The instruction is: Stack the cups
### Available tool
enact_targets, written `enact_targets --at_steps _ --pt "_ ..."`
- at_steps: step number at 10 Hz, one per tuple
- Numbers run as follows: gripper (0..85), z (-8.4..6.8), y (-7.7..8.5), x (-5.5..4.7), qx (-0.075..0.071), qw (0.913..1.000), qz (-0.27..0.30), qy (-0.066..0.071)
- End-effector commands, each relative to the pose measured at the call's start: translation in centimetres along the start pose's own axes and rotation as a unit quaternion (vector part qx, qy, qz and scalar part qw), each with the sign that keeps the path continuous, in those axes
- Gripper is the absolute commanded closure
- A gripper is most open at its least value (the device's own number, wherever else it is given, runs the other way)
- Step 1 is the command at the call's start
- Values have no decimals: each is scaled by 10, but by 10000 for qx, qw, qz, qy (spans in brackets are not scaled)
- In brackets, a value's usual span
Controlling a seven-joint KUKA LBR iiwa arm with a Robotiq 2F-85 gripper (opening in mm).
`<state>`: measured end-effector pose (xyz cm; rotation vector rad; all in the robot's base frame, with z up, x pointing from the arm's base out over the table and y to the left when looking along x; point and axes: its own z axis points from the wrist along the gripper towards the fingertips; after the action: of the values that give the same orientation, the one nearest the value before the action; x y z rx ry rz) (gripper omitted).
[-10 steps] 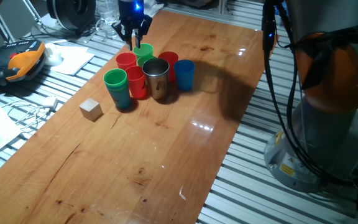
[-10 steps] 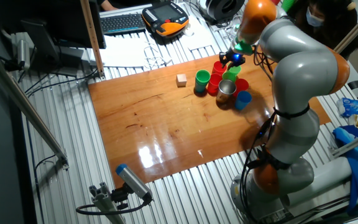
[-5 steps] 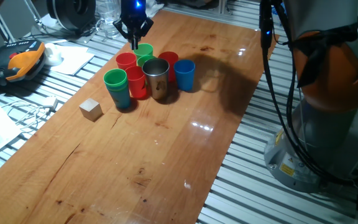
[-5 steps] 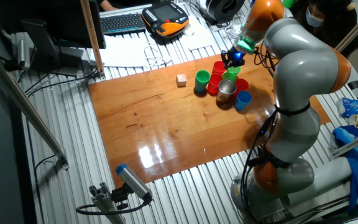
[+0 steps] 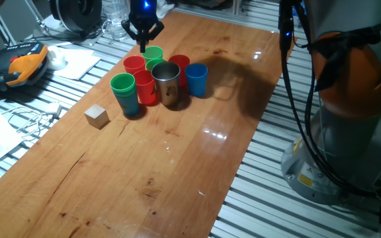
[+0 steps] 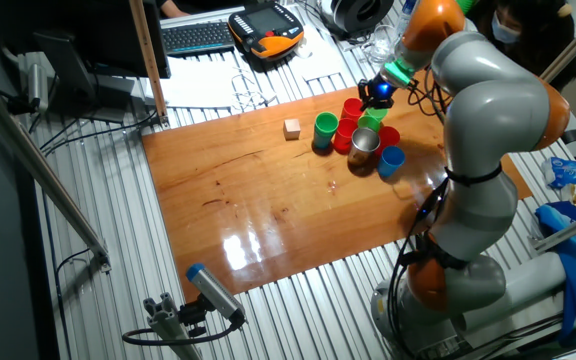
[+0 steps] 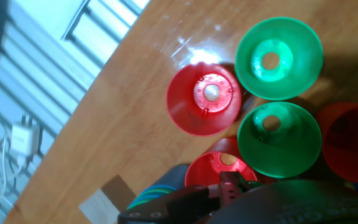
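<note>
Gripper [image 5: 143, 34]: fingers drawn nearly together to a point, clasping nothing, hovering just above the rear green cup [image 5: 153, 55] without touching. Arm [image 6: 488, 110]: reached across the table [image 5: 177, 158] from the far side, wrist pointing straight down. Cups [image 5: 159, 79]: one tight cluster at the table's far end, all upright, mouths up, long axes vertical. Wooden cube [image 5: 96, 116]: apart, near the table edge.

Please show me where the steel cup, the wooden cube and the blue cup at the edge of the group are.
steel cup [image 5: 168, 82], one fixed view, on its shiny side wall.
wooden cube [image 5: 96, 116], one fixed view, on its front face.
blue cup [image 5: 196, 80], one fixed view, on its side wall.
</note>
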<state>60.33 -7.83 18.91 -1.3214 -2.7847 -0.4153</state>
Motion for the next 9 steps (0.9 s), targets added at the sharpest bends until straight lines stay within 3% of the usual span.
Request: enact_targets --at_steps 1,4,5,7,9 --pt "850 0 0 0 -40 9973 706 -196" --pt "850 0 0 0 -86 9951 880 -445" --pt "850 0 0 0 5 9949 880 -484" --pt "850 0 0 0 218 9970 702 -227" --pt "850 -19 -20 8 350 9987 358 -67"
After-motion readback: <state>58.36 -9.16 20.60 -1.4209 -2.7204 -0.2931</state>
